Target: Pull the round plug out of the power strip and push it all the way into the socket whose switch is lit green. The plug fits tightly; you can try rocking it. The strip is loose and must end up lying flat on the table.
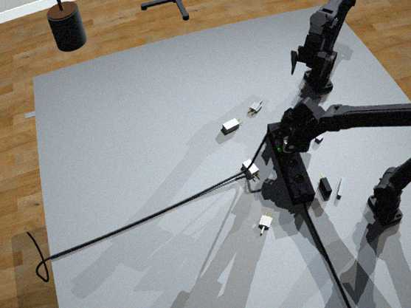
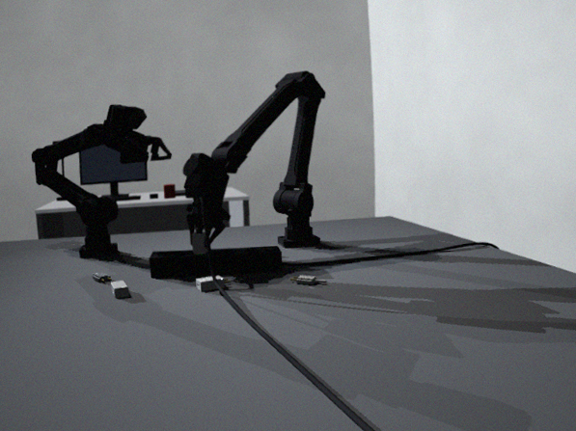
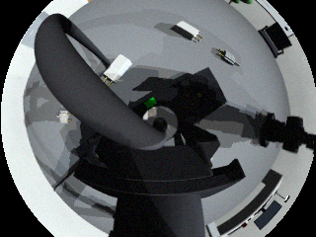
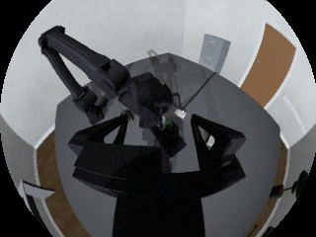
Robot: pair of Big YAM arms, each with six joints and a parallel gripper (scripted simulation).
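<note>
The black power strip (image 1: 305, 190) (image 2: 251, 261) (image 3: 207, 91) (image 4: 170, 140) looks flat on the table. Its green-lit switch (image 1: 279, 149) (image 3: 150, 103) (image 4: 167, 122) is beside the round plug (image 1: 285, 145) (image 2: 199, 243), a pale grey cylinder standing upright at the strip's top. How deep it sits is hidden. My left gripper (image 1: 287, 143) (image 2: 204, 241) is shut on the round plug, pointing down. Two round sockets show to its near side in the top view. My right gripper (image 2: 160, 151) is open and empty, raised away from the strip.
White plugs (image 1: 230, 126) (image 1: 250, 167) (image 1: 265, 221) and a smaller one (image 1: 254, 107) lie beside the strip. A dark block (image 1: 325, 186) and a thin grey bar (image 1: 341, 187) lie on its other side. A black cord (image 1: 140, 222) (image 2: 296, 362) crosses the table.
</note>
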